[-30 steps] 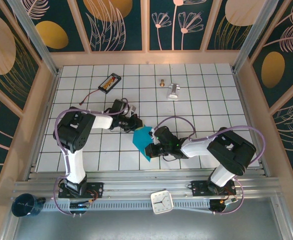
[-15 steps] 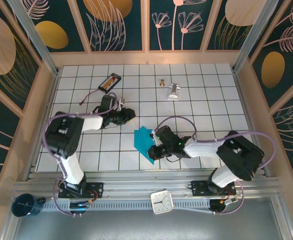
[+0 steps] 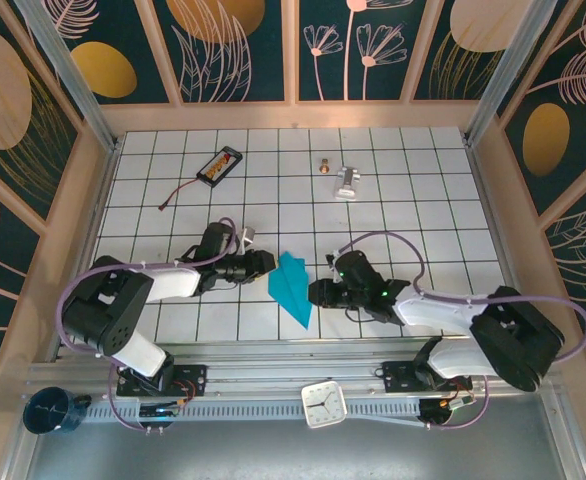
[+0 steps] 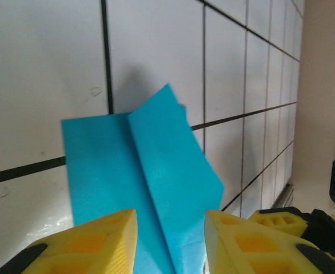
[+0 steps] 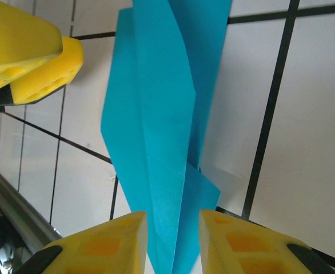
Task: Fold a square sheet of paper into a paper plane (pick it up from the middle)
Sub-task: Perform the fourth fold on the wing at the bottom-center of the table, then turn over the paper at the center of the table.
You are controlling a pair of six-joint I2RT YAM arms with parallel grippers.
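Teal paper plane (image 3: pixel 291 287) lies on the white tabletop (image 3: pixel 423 200), right between the two arms. It is long and thin. Its pointy end faces the near edge and its wide end faces the far wall. The folds look done, so I think the job is just about finished and the plane lies here to rest by itself.

The left claw (image 3: pixel 265 263) sits just beside the plane's wide end. Its yellow fingers (image 4: pixel 93 237) stand apart and pinch nothing, and the paper lies in front of the gap. The right claw (image 3: pixel 316 294) is just beside the other long edge. It is loose too, fingers apart, with the plane lying ahead of them. One claw on each side makes sense, because folding thin paper takes two helpers. One wing seems to lift a little off the tabletop, since light paper likes to spring up.
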